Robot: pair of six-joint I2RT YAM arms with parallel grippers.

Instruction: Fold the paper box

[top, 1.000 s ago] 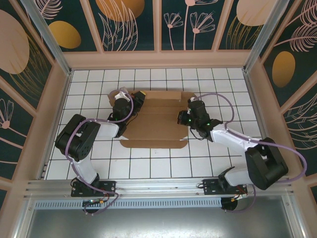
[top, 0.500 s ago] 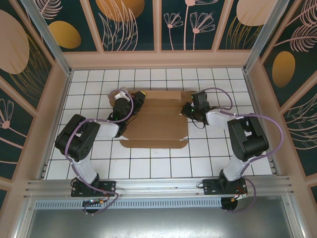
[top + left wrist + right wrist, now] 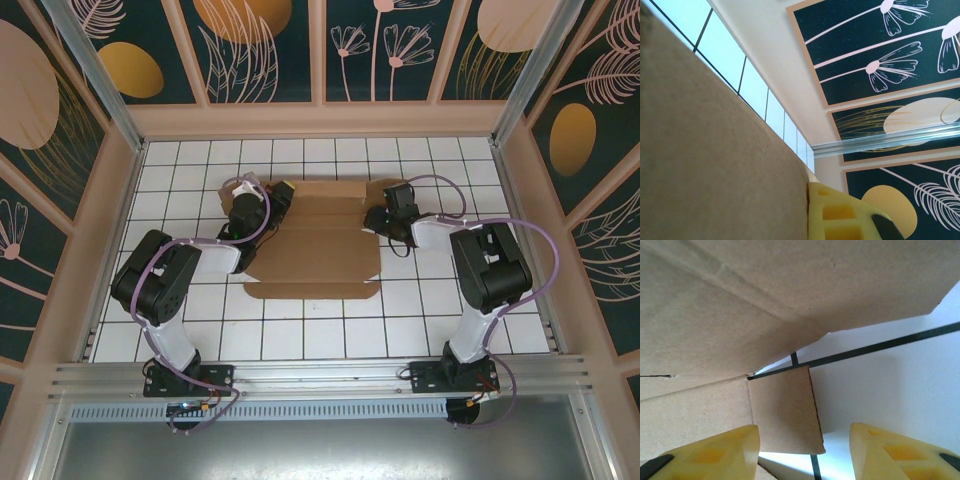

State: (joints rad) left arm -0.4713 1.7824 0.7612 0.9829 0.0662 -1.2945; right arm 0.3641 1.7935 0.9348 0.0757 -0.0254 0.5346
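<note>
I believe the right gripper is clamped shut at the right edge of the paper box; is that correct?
Not quite: the right gripper is at the right edge of the paper box, but its jaws stand open, not clamped shut, as the right wrist view shows.

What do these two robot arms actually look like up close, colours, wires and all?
The left arm and right arm have chunky black joints and white links, each trailed by a looping lilac cable. Their fingers are yellow wedges with hollow pockets and black patches.
</note>
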